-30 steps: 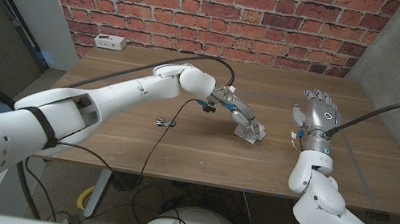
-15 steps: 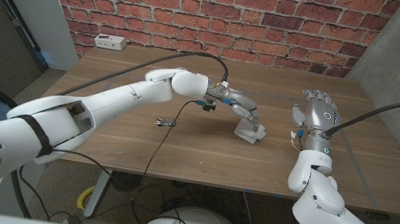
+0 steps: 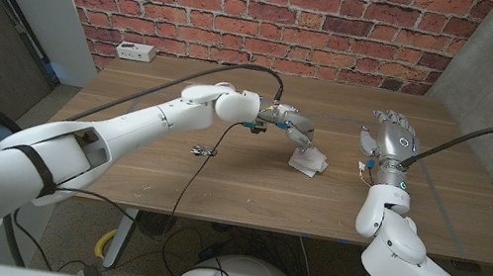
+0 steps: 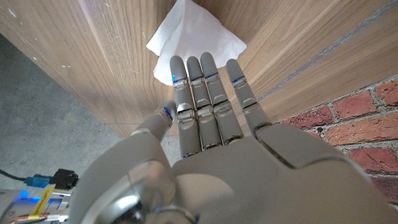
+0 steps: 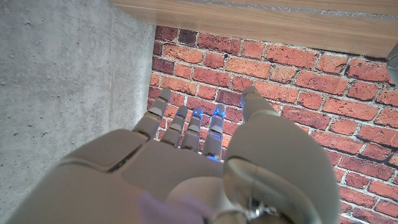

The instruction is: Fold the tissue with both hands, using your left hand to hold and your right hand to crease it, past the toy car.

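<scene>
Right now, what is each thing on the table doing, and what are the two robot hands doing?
tissue: lying crumpled on the table, not folded neatly.
left robot hand: fingers bent, tips at the tissue's edge, not gripping it.
right robot hand: held upright, fingers apart, holding nothing, away from the tissue.
small dark thing: sitting on the table, untouched, too small to identify.
white box: resting at the far edge of the table.

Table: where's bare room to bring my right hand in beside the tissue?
Bare wood lies between the tissue and the right hand, and along the table's near edge. It's crowded left of the tissue: left hand and cable.
</scene>
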Tool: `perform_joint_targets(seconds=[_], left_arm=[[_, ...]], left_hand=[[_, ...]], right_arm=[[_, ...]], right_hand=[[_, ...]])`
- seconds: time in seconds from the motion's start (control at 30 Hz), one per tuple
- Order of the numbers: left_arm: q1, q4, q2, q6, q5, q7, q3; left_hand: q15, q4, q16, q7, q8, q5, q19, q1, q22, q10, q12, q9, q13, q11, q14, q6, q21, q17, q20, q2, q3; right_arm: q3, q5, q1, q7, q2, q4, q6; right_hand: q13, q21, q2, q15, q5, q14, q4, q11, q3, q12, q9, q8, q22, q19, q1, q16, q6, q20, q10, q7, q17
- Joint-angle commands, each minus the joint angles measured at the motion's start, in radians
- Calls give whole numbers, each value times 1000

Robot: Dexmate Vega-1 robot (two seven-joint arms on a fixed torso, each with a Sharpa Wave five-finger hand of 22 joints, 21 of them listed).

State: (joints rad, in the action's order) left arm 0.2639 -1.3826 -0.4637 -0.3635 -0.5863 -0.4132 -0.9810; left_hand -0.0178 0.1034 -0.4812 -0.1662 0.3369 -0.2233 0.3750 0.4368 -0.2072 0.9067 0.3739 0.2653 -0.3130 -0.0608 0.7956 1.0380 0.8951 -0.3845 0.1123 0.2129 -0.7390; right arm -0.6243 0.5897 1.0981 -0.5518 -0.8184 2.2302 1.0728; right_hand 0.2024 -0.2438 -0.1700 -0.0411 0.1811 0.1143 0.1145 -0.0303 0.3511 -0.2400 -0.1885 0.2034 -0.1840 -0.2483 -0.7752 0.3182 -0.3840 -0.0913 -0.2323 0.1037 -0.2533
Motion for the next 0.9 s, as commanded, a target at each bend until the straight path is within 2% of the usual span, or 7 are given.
perform_joint_targets(seconds=[0.03, 0.2, 0.53, 0.6, 0.7, 0.77, 0.9], left_arm=[[-65, 21, 30, 23, -71, -77, -70], [-80, 43, 43, 18, -80, -94, -90], [-119, 156, 94, -10, -62, -113, -131], [-126, 190, 109, -17, -49, -113, -137], [-143, 250, 137, -26, -29, -124, -150], [-159, 313, 167, -42, -25, -118, -167], [-180, 372, 197, -51, -21, -112, -191]], left_hand=[[6, -7, -16, 1, 11, -9, -11, 27, -2, 13, 13, 16, -13, -4, -2, 16, 9, -20, -11, -3, -17], [9, -16, -56, 0, 32, -7, -19, 49, -3, 39, 36, 43, -39, -11, 11, 40, 22, -64, -9, -3, -21], [17, -24, -88, -1, 55, -3, -47, 71, -4, 45, 59, 87, -78, -20, 8, 42, 32, -101, 4, -6, -21], [19, -34, -86, -2, 63, 0, -88, 74, -1, 38, 66, 106, -95, -22, -12, 38, 23, -106, 17, -6, -21], [31, -45, -85, -8, 69, 0, -120, 80, 3, 27, 71, 124, -111, -29, -26, 29, 15, -109, 21, -2, -27], [35, -50, -85, -9, 78, 0, -134, 84, 5, 23, 75, 136, -121, -32, -35, 31, 11, -112, 24, -3, -29], [39, -64, -74, -14, 103, 1, -158, 94, 9, 34, 107, 175, -155, -41, -63, 27, 7, -117, 22, -4, -39]], right_arm=[[9, -8, 8, -7, 0, 0, -6], [14, -12, 10, -10, 2, -2, -7], [15, -15, 8, -10, 0, -8, -12], [13, -15, 6, -9, 1, -9, -11], [12, -15, 2, -8, 1, -12, -10], [11, -16, -1, -7, 3, -15, -10], [14, -22, 0, -6, 2, -16, -14]], right_hand=[[2, 2, 0, -18, -1, 7, 1, -2, 5, 1, -2, -2, -1, 2, 9, 4, -11, 4, -9, 0, -3], [2, 3, 0, -16, -1, 7, 2, -2, 5, 2, -2, -3, -1, 1, 9, 4, -11, 4, -9, -1, -3], [2, 4, 0, -16, -1, 7, 3, -3, 5, 4, -2, -2, -1, 3, 10, 4, -13, 3, -10, -1, -4], [2, 4, 0, -16, -1, 7, 3, -3, 5, 4, -2, -3, -1, 3, 9, 5, -13, 3, -10, 0, -4], [3, 5, -1, -16, -1, 7, 3, -3, 6, 4, -2, -3, -1, 3, 10, 5, -13, 2, -11, 0, -4], [3, 5, -1, -16, -1, 8, 3, -3, 6, 4, -2, -3, -1, 3, 10, 5, -14, 2, -11, 0, -4], [3, 5, -1, -16, 0, 8, 3, -3, 6, 5, -2, -3, -1, 3, 10, 5, -15, 1, -12, 1, -4]])
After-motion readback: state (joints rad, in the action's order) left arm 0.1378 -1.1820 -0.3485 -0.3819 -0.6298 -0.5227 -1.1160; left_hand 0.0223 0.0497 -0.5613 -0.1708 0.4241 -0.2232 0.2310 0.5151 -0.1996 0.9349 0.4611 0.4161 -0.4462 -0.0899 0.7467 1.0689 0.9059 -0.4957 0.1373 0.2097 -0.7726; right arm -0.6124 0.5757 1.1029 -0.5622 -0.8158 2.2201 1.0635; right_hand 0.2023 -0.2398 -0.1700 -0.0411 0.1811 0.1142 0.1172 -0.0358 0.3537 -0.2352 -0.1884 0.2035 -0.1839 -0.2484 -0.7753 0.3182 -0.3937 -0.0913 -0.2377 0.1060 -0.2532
